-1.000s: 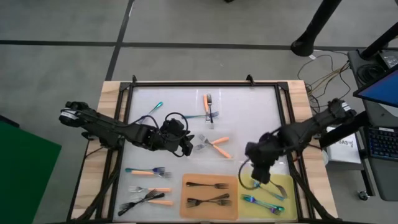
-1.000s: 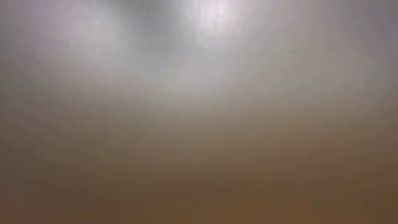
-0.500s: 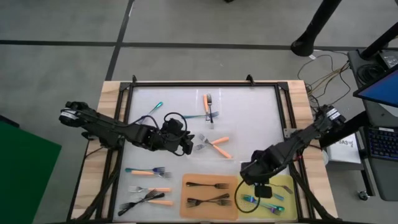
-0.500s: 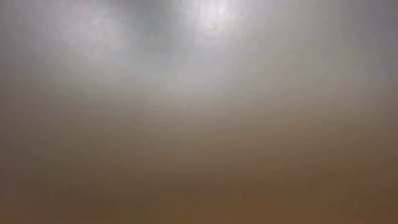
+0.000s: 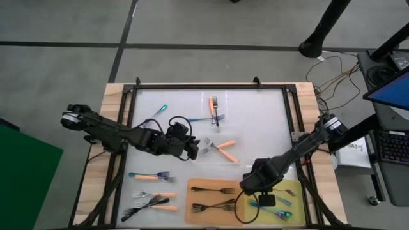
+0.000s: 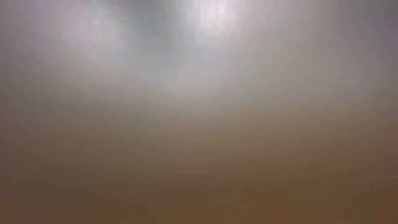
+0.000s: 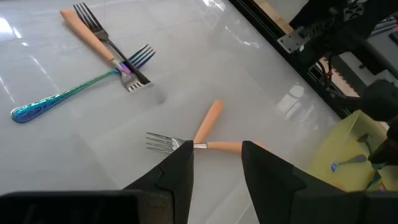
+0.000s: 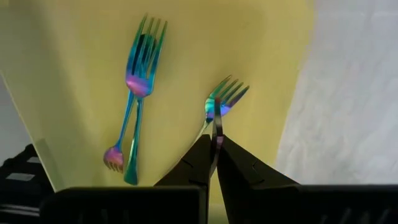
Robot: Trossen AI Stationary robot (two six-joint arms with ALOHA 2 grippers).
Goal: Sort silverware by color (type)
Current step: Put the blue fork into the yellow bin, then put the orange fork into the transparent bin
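Note:
In the right wrist view my right gripper [image 8: 215, 144] is shut on an iridescent fork [image 8: 222, 99] above the yellow mat [image 8: 74, 56]. Two more iridescent forks [image 8: 135, 106] lie crossed on that mat. In the high view this gripper [image 5: 268, 199] is over the mat [image 5: 295, 188] at the near right. My left gripper [image 7: 216, 157] stands open at mid-table, just short of two crossed orange-handled forks [image 7: 208, 138], touching nothing; the high view also shows it [image 5: 192, 151]. The low view is only blur. My right gripper pinches the iridescent fork's handle [image 8: 216, 126] between its two fingertips. The fingers come from above, pointing steeply down. The handle's end points away past the fingertips over the yellow mat; whether it touches the mat I cannot tell.
An orange mat [image 5: 194, 191] with black forks lies beside the yellow one. Orange-handled forks [image 5: 153, 176] and a black one [image 5: 135, 211] lie at the near left. Near the far edge lie an orange-handled fork crossing an iridescent one [image 5: 213, 110], and two more forks [image 5: 157, 115].
My right gripper has gone down and toward the table's near edge with the iridescent fork, from just beyond the yellow mat to over it, turning about its own axis on the way. The fork stays in its shut fingers.

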